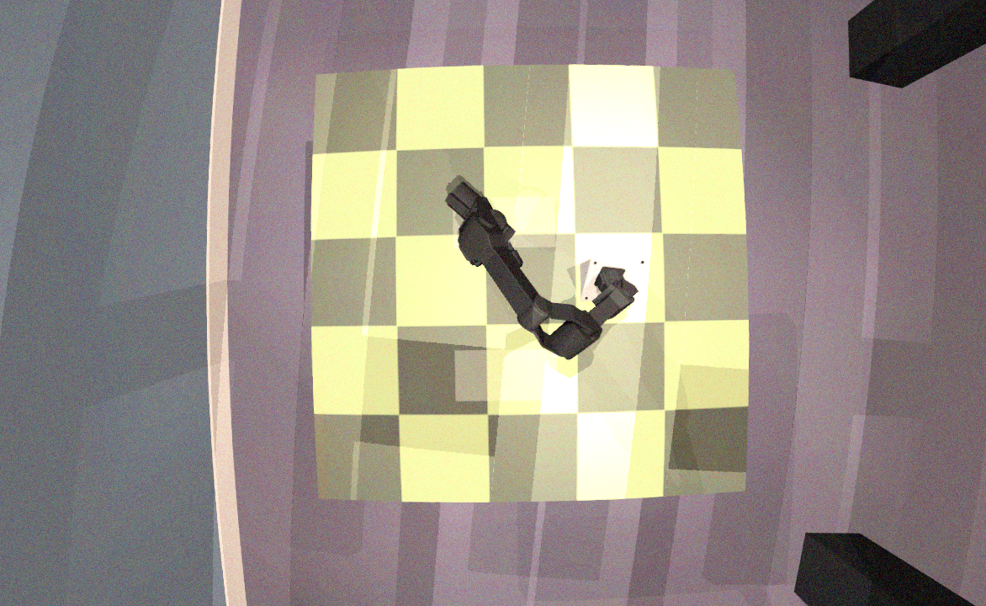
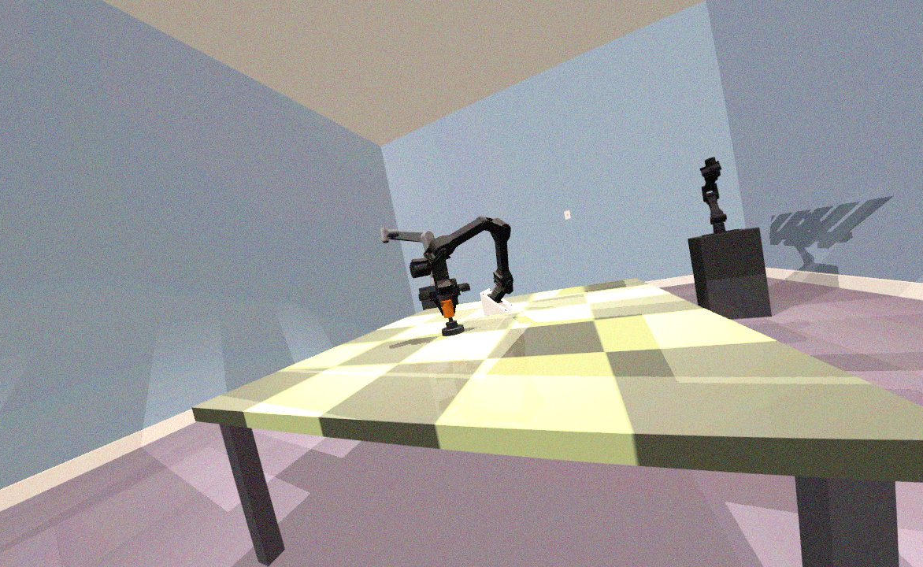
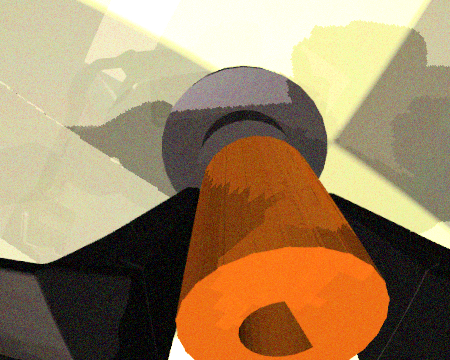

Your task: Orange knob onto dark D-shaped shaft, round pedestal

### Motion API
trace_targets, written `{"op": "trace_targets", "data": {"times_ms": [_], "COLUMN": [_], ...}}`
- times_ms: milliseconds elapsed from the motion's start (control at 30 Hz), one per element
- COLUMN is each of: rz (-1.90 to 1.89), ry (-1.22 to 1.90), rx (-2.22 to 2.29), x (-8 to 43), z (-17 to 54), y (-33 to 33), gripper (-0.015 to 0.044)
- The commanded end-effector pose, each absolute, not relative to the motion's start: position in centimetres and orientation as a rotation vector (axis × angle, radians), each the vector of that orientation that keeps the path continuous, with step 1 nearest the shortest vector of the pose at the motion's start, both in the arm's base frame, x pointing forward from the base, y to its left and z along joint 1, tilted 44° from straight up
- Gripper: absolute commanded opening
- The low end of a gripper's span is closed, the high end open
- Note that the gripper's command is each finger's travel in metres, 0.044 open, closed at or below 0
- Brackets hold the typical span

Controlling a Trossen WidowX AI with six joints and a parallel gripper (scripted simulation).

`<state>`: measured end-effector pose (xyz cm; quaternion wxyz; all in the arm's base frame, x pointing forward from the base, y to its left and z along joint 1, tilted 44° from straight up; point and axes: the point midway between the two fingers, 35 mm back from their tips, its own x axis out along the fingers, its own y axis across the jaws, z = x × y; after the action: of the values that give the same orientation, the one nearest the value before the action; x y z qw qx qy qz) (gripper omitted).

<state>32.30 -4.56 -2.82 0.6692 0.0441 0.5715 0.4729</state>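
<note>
Tallied by kind, approx.
Counted 1 orange knob [image 2: 447,309] [image 3: 280,200], 1 rd. pedestal [image 2: 453,331] [image 3: 245,92], 2 gripper fingers, 1 tbl. [image 1: 440,459] [image 2: 521,394], 1 wht. bracket [image 1: 590,281] [image 2: 491,305], 1 wall plate [image 2: 567,215]; saw min. 2 arms [image 1: 510,282] [image 2: 502,250], 2 blk. blocks [image 1: 874,45] [image 1: 839,569] up top.

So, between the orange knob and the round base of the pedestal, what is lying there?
A short dark stub: the exterior view shows it between the knob and the base.
</note>
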Motion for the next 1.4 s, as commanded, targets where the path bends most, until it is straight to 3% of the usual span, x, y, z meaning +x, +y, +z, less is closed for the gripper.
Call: {"op": "trace_targets", "data": {"times_ms": [0, 1367], "rz": [1.069, 1.104], "ry": [1.283, 1.253], "rx": [0.094, 0.052], "x": [32.21, 31.96], "z": [-2.84, -2.52], "y": [-4.51, -4.64], "gripper": [0.0, 0.0]}}
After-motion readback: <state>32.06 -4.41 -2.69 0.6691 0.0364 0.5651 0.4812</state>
